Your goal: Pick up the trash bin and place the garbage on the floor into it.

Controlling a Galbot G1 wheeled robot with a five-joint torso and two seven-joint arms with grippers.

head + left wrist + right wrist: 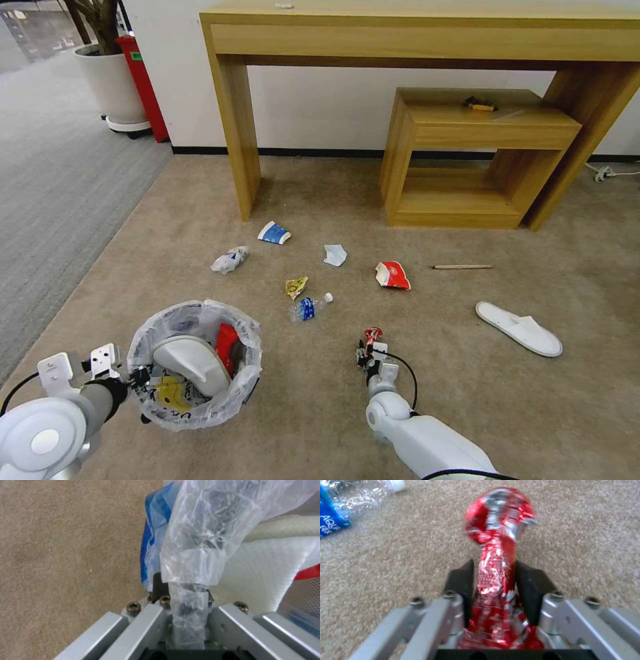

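The trash bin [193, 363], black with a crinkled white bag liner, stands at the lower left of the beige carpet, holding a white slipper [193, 363] and red and yellow wrappers. My left gripper [137, 377] is shut on the bin's rim and liner [190, 597]. My right gripper [368, 350] is closing on a red foil wrapper [495, 555] just above the carpet, right of the bin. More garbage lies beyond: a small bottle [309, 307], yellow wrapper [296, 287], crumpled paper [230, 259], blue-white cup [274, 233], pale blue mask [335, 254], red wrapper [393, 275], wooden stick [463, 267], white slipper [519, 327].
A tall wooden console table [230, 127] stands against the wall with a lower wooden shelf unit [460, 153] under it. A white planter pot [113, 83] and red box [143, 83] stand at the far left, beside grey striped carpet [53, 173]. A white cable [610, 173] lies far right.
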